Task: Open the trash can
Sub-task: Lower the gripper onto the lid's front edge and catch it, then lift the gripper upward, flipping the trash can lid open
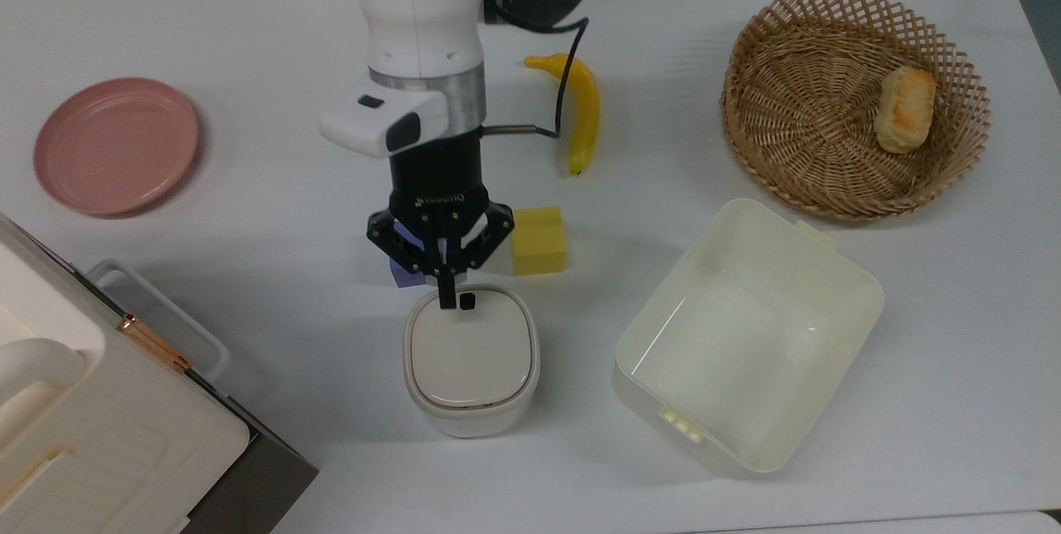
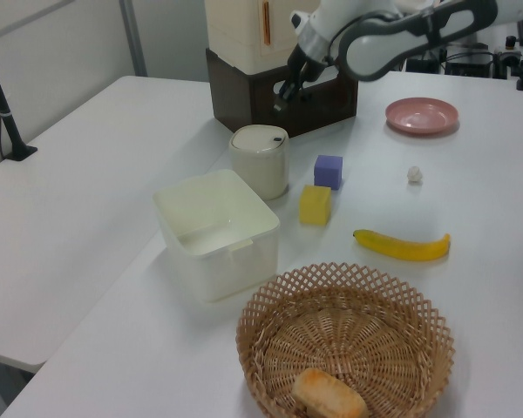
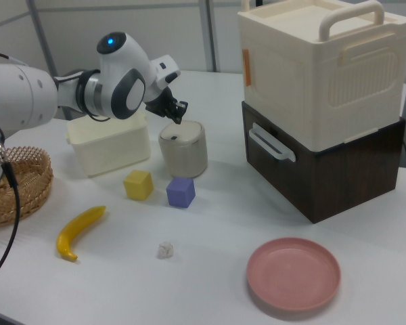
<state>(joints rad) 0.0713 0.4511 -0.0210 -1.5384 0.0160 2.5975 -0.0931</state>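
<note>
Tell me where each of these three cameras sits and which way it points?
Top view: overhead, looking straight down on the white table; shows the white arm and black gripper over the small white trash can with the beige flip lid.
Left view: beside the woven wicker basket, facing the stacked cream appliance; arm enters from above.
Right view: beyond the pink round plate, facing roughly at right angles to the left view; arm enters from the right view's left.
All share the trash can, purple cube and yellow banana.
</note>
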